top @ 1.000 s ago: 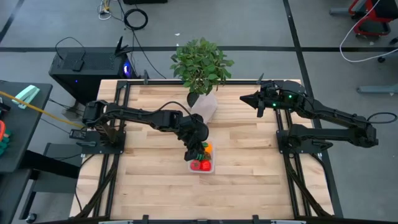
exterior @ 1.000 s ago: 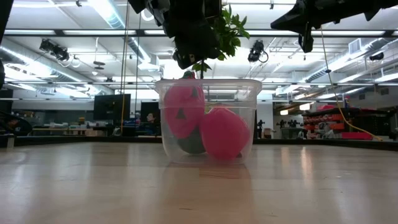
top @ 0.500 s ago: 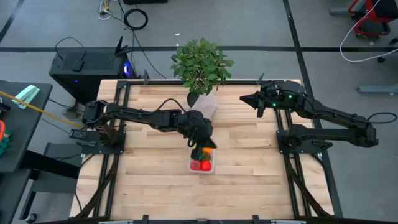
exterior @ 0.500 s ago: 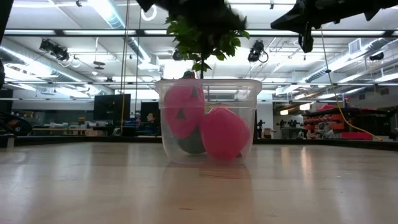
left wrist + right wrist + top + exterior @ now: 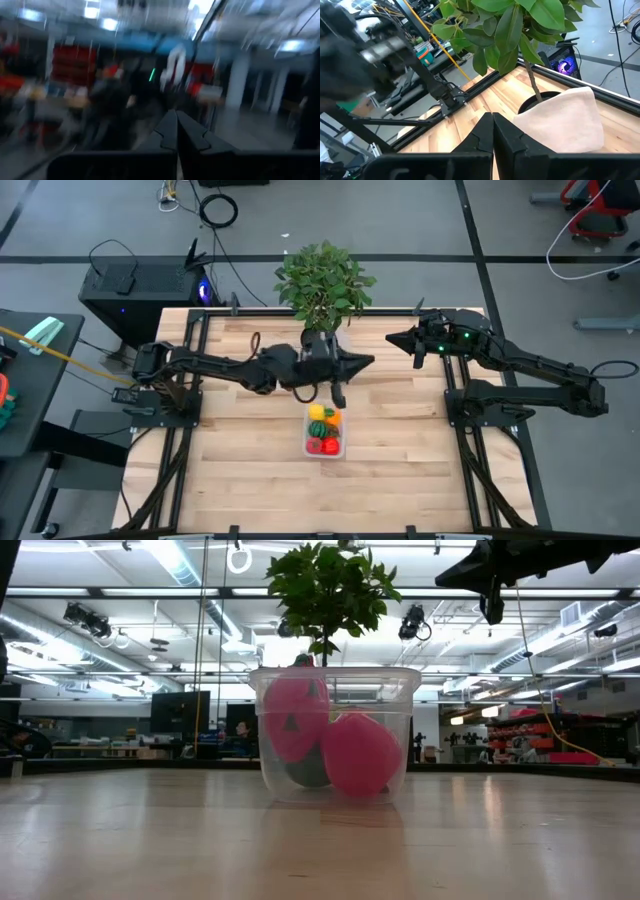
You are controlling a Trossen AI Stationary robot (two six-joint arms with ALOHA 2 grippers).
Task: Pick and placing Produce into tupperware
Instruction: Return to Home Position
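The tupperware [image 5: 307, 442] stands near the middle of the table. It holds the produce [image 5: 323, 430]: yellow, striped green, orange and red pieces. In the low view two pinkish-red pieces [image 5: 360, 752] show through the side of the tub [image 5: 402, 710]. My left gripper [image 5: 372, 361] is raised beyond the tub's far side, pointing level toward the table's right edge. Its fingers [image 5: 176, 125] are shut with nothing between them. My right gripper [image 5: 389, 337] waits high at the far right, shut [image 5: 492, 125] and holding nothing.
A leafy potted plant [image 5: 323, 280] in a black pot [image 5: 565, 120] stands at the far edge, just behind my left gripper. Bare wood lies left, right and near of the tub. Black frame rails [image 5: 190, 430] run along both sides.
My left gripper has risen from just above the tub and gone toward the far edge. It has tipped from pointing down to pointing level toward the table's right edge, and has left the top of the low view. The produce and tub have stayed in place.
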